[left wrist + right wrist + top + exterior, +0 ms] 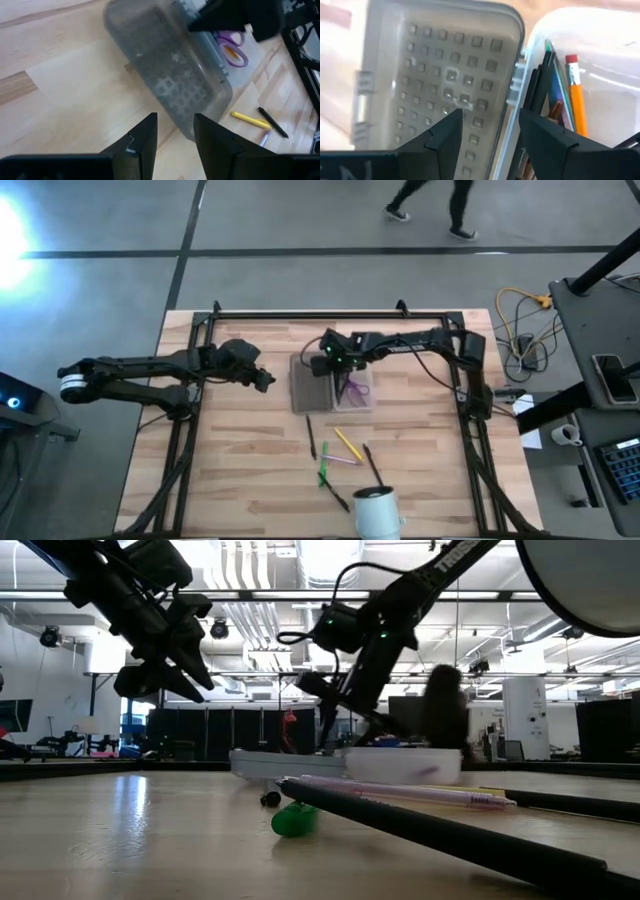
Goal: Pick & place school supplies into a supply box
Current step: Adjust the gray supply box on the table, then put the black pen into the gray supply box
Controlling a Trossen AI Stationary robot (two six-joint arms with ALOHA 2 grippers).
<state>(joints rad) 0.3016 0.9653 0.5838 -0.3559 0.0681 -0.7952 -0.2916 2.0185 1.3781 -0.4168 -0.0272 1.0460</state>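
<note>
The supply box (330,385) lies open on the table: its grey mesh half (170,70) on the left, its clear half (600,75) on the right. Purple-handled scissors (232,47), an orange pencil (577,100) and dark pencils (542,85) lie in the clear half. My right gripper (490,130) is open and hovers over the box's hinge (517,80). My left gripper (175,135) is open in the air just left of the grey half. On the table nearer me lie a yellow marker (347,443), a pink marker (345,461), a green marker (324,470) and dark pens (310,437).
A white cup (375,515) stands at the table's near edge, right of the loose pens. A black frame rail (320,313) runs along the far edge. A person walks on the floor beyond the table (430,205). Bare wood lies left of the box (230,450).
</note>
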